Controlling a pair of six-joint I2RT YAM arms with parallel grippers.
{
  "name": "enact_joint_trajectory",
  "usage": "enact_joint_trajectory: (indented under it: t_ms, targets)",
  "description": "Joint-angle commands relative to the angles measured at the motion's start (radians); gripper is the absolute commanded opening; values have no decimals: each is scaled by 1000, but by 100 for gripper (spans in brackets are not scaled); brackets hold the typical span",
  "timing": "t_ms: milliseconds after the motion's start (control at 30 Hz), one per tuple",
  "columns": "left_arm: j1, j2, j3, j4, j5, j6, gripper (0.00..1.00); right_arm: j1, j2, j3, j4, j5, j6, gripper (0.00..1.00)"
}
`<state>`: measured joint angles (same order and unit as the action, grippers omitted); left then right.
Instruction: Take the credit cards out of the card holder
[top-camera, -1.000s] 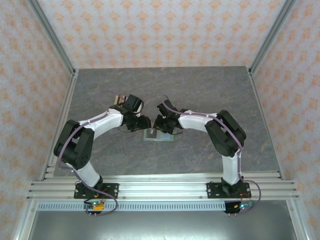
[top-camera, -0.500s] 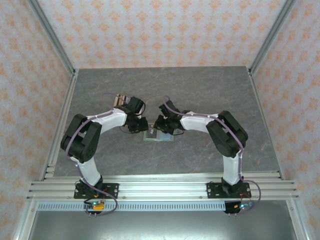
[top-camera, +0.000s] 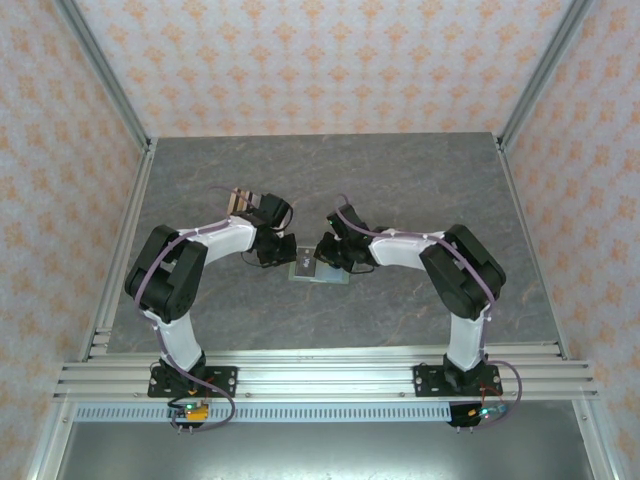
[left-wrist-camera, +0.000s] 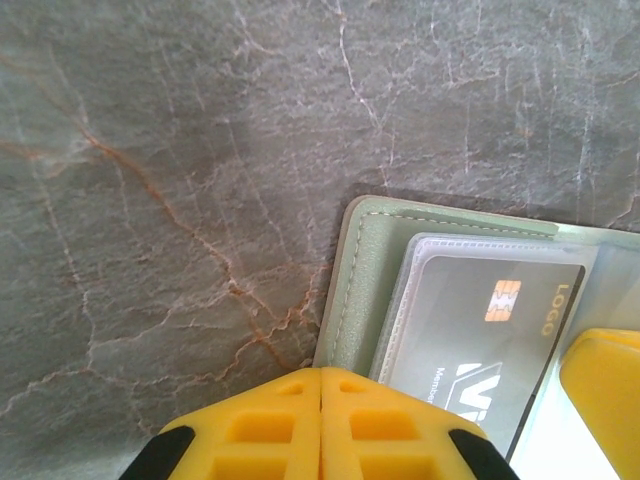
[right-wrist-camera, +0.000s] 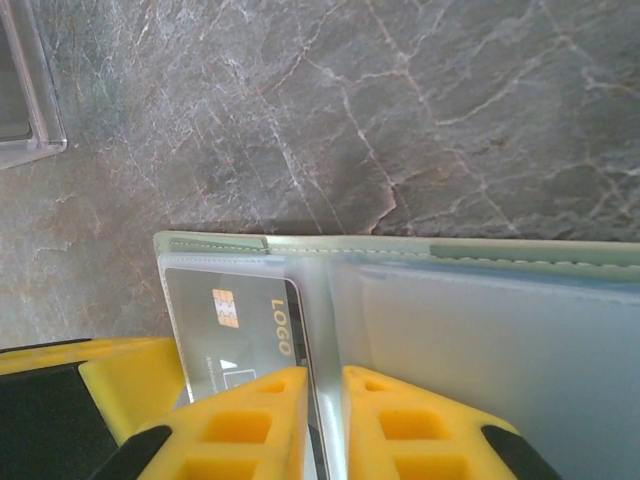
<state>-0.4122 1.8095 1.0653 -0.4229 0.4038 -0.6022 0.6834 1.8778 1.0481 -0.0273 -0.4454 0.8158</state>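
Left arm drawn in, both end effectors at the open card holder

Since one second ago the left arm (top-camera: 215, 238) has pulled its elbow closer to the middle, and the right arm (top-camera: 400, 242) has shifted a little to the right. The card holder (left-wrist-camera: 350, 270) lies at the same place on the bench (top-camera: 400, 180), open, between the two.

The one left end effector (left-wrist-camera: 320, 385) has its fingers pressed together with nothing between them, just beside the holder's green edge. The one right end effector (right-wrist-camera: 325, 378) has its fingers almost together, over the middle of the holder, with nothing clamped between them. One dark credit card (left-wrist-camera: 470, 340) sits in a clear pocket. A small pile of cards (top-camera: 238, 198) lies beyond the left arm; how many, I cannot tell.
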Motion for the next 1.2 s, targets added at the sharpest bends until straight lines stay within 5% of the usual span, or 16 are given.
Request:
enact_joint_trajectory:
  t_ms: [0, 467, 1167]
  targets:
    - [-5, 31, -2, -16, -35, 0, 7, -5, -32, -18, 22, 8, 3, 16]
    - [-5, -8, 44, -66, -39, 22, 6, -5, 6, 12, -15, -32, -18, 14]
    - [-6, 11, 63, -50, 24, 26, 19, -8, 31, 27, -56, -26, -20, 14]
